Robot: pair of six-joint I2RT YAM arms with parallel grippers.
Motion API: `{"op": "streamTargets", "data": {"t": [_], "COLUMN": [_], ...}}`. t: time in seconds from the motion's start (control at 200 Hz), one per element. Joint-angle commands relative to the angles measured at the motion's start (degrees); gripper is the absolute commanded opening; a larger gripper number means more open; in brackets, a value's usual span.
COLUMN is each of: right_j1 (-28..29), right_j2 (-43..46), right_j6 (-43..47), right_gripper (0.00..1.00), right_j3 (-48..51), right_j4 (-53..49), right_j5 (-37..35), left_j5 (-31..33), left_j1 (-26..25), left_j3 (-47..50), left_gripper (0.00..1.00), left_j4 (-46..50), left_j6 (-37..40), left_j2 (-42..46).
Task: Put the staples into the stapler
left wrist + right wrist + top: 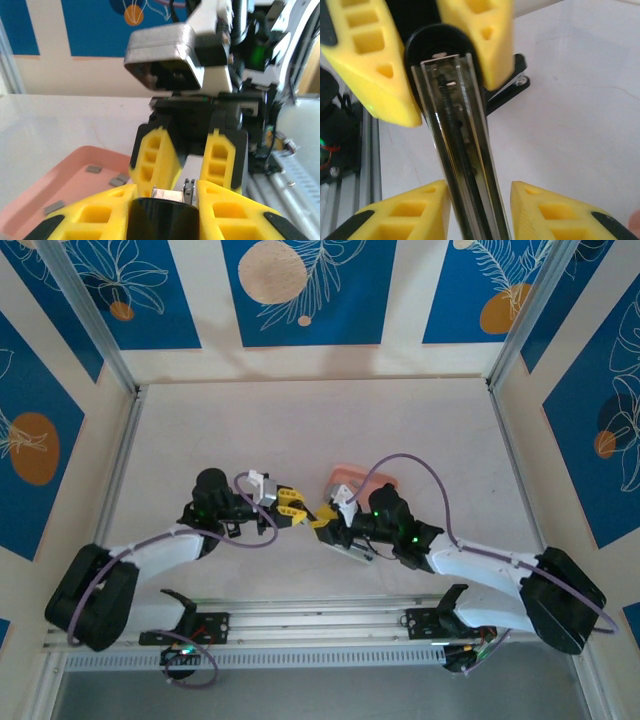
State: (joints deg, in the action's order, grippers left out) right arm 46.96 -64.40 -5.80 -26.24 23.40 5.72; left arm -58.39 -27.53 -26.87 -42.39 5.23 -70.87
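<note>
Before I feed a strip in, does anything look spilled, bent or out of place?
Nothing stands out. The stapler has its metal channel open and straight, black end clamped in the left tool, the right tool astride the channel. The staples lie loose but inside the pink tray; I see none on the table.

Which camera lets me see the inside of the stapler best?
The right wrist view: the stapler runs up the middle, its open metal channel close and sharp. The left wrist view gives its black end, blurry. The top view makes it tiny, hard to pick out.
</note>
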Motion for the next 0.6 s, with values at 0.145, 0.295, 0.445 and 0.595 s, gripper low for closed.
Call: {"op": "streamTargets", "data": {"t": [0.145, 0.295, 0.445, 0.595], "right_j1": [-5.48, -9.38, -13.23, -14.0], "right_j2": [10.66, 14.07, 15.81, 15.17], "right_j6": [-16.54, -23.57, -30.95, -36.3], "right_gripper": [0.44, 0.49, 0.49, 0.49], "right_j3": [5.41, 5.78, 6.71, 6.93], "right_j4": [-3.75, -11.52, -16.72, -19.49], "right_j5": [-5.68, -1.94, -0.59, 0.3], "left_j5": [9.43, 12.76, 15.41, 18.45], "left_j1": [-0.65, -0.75, -1.16, -1.77], "left_j3": [-7.66, -12.07, -15.66, -17.49], "left_gripper": [0.26, 0.26, 0.26, 0.26], "left_j4": [39.92, 51.9, 60.05, 64.45], "left_j6": [23.66, 30.51, 34.74, 37.37], "left_j2": [11.27, 11.66, 11.65, 12.07]}}
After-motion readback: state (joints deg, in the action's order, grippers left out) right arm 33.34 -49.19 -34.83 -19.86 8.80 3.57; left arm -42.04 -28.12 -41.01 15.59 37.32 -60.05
